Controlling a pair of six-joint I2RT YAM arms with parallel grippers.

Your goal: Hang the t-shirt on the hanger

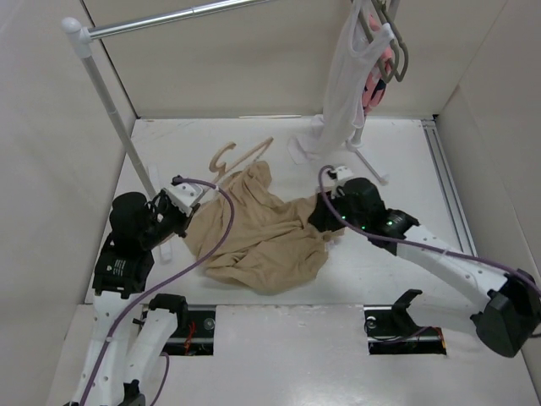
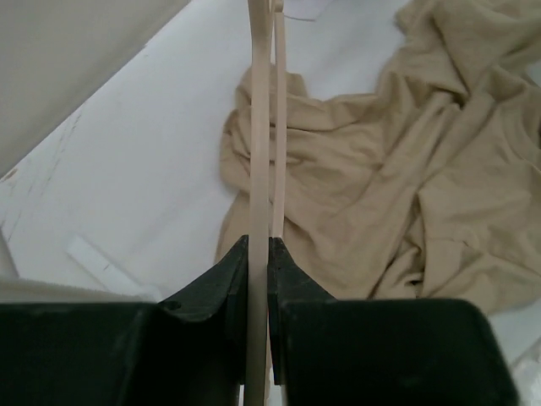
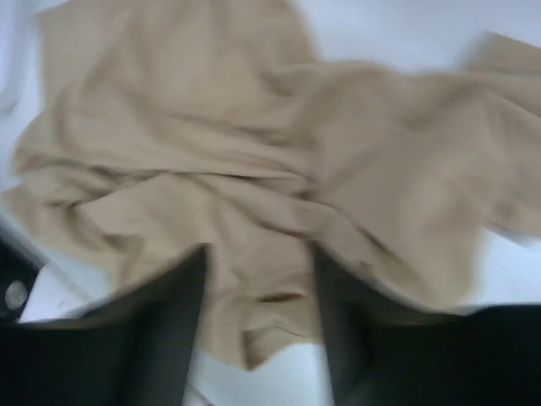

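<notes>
The left hand (image 2: 259, 247) is clamped shut on a bar of the hanger (image 2: 260, 127). The slim pale bars run away from its fingers and pass over the far left edge of the t-shirt (image 2: 406, 169). The right hand (image 3: 258, 254) hovers just above the shirt with its fingers well apart and grips nothing. Blur hides whether the tips touch the cloth. The t-shirt lies crumpled on the surface (image 1: 406, 169) between the two arms. The hanger's hook shows at the shirt's far left corner. At the back right, a white top (image 1: 342, 85) hangs down to the surface.
</notes>
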